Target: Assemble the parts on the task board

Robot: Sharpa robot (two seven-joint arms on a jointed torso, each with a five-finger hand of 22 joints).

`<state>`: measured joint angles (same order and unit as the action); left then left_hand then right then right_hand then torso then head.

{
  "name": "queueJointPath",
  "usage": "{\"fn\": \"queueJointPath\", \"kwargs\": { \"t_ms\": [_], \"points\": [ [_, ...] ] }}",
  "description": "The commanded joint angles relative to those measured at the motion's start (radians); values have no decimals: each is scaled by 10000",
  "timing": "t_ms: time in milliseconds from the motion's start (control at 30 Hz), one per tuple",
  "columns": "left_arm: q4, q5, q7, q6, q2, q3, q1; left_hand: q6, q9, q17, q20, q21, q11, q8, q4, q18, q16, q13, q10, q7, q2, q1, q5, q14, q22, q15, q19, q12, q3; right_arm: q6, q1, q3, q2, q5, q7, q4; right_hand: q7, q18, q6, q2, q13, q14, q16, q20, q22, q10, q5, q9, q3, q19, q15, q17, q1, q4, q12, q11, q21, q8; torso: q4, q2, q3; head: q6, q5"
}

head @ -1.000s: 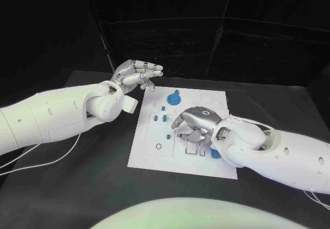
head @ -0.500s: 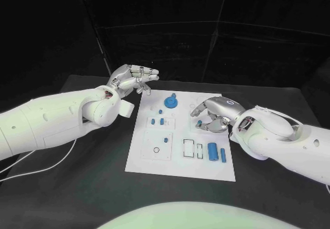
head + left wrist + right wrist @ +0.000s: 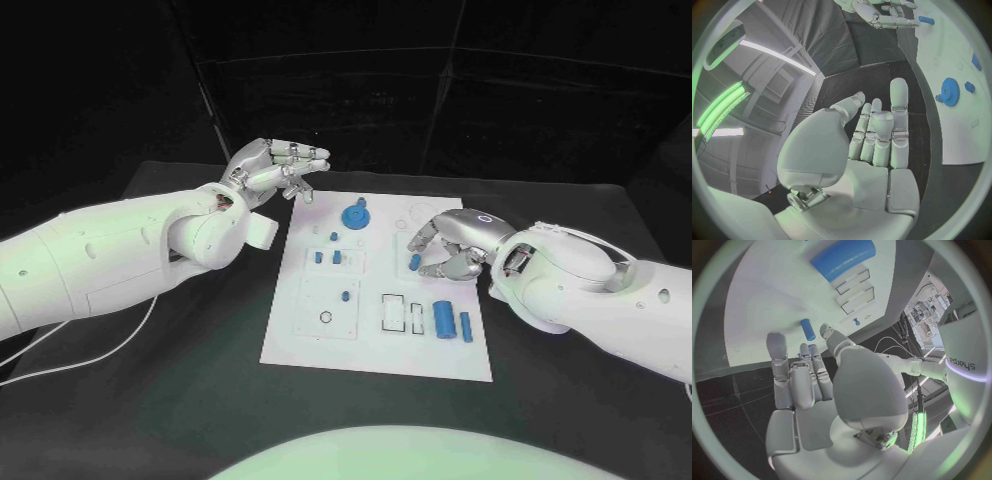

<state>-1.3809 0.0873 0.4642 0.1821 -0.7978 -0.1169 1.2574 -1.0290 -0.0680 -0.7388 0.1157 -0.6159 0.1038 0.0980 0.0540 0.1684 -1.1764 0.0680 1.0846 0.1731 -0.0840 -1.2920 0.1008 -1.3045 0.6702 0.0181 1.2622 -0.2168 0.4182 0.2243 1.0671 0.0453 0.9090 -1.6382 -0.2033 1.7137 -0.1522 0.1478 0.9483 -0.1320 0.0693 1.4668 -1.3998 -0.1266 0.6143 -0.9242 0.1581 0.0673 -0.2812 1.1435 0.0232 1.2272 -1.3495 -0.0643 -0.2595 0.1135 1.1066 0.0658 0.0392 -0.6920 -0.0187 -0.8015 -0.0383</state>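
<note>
The white task board [image 3: 310, 335] lies mid-counter [image 3: 173, 400]. The right hand [image 3: 450, 245] is held over the board's right side with fingers curled — whether the small blue part [image 3: 415, 262] at its fingertips is gripped cannot be told. Two blue cylinders [image 3: 454, 322] lie nearer, apart from it. The left hand [image 3: 274, 165] is raised off the board's far-left corner, fingers curled, nothing held; the blue gear [image 3: 358, 212] lies just right of it.

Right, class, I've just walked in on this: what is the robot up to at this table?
It is assembling small blue parts on a white task board. The right hand hovers over the board's right side, fingers curled above a small blue piece; whether it grips it cannot be told. The left hand is raised off the board's far left corner, holding nothing. A blue gear and two blue cylinders lie on the board.
</note>
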Motion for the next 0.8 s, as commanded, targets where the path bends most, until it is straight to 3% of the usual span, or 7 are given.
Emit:
{"fn": "queueJointPath", "kwargs": {
  "t_ms": [33, 267, 800],
  "points": [
    [-18, -42, 46, -97, -7, 6, 15, 33, 14, 11, -12, 33, 21, 29, 2, 135, 68, 7, -28, 32, 45, 92, -32, 74, -12, -1, -65, -37, -81, -428, 20, 8, -78, -79, -120, -69, -54, 155, 56, 93, 10, 342, 28, 27, 32, -149, 47, 12, 62, 62, -22, -7, -154, 14, -122, -59, -28, 17, 8, 0, -9, 0, -8],
    [-21, -42, 43, -98, -6, 6, 15, 33, 14, 11, -12, 33, 21, 29, 2, 135, 68, 7, -28, 32, 45, 92, -32, 74, -12, -1, -65, -37, -81, -524, 19, 6, -300, -182, -200, -308, -115, 134, 344, 360, -40, 371, -3, 69, 137, -587, -86, 29, -185, 162, -58, 50, -302, 43, -287, -89, 41, 70, 5, -1, -6, -2, 2],
    [-11, -42, 40, -104, 7, 6, 15, 33, 14, 11, -12, 33, 21, 29, 2, 135, 68, 7, -28, 32, 45, 92, -32, 74, -12, -1, -65, -37, -81, -752, 15, 2, -640, -289, -356, -599, -99, 82, 1025, 508, -37, 441, -140, 159, 490, -1692, -211, 51, -859, 365, -171, 262, -331, 138, -224, -233, 274, 169, -4, -4, -3, -44, -2]
  ]
}}
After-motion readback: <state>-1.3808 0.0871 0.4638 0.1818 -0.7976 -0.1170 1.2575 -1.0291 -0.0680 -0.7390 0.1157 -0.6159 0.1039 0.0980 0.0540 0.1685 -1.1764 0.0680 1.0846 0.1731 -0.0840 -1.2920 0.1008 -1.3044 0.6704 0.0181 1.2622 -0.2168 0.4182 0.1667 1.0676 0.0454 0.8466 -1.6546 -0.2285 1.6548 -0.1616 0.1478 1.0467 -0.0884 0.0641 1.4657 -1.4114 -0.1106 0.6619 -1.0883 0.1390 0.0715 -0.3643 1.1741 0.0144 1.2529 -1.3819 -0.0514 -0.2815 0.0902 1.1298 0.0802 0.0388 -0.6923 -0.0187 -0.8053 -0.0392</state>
